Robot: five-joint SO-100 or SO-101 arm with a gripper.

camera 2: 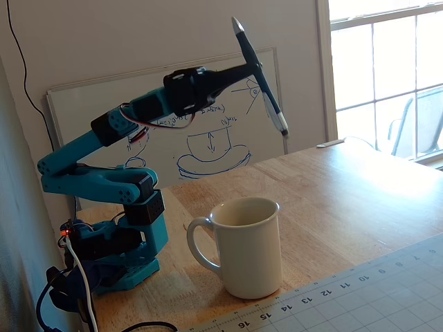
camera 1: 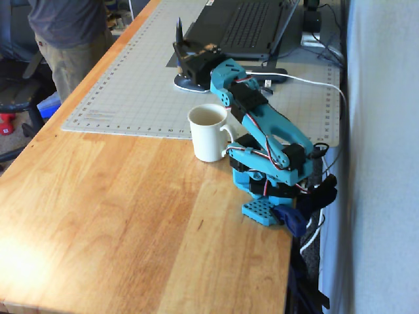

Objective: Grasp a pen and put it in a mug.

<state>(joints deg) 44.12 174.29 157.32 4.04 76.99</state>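
Right now my jaws are clamped on the pen (camera 2: 259, 75) near its middle, holding it tilted in the air, its lower tip well above the table (camera 2: 346, 194). My arm (camera 2: 138, 114) reaches out over the white mug (camera 2: 247, 245), which stands upright on the wood just beside the gridded mat (camera 1: 137, 85).

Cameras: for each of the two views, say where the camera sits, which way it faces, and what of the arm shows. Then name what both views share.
A fixed view: high off the table's near end, looking down its length toward a laptop; whole arm from base to gripper.
A fixed view: low on the cutting mat, facing a whiteboard; whole arm, gripper raised, clamping the pen.
Shared: mug, arm, mat, wooden table.
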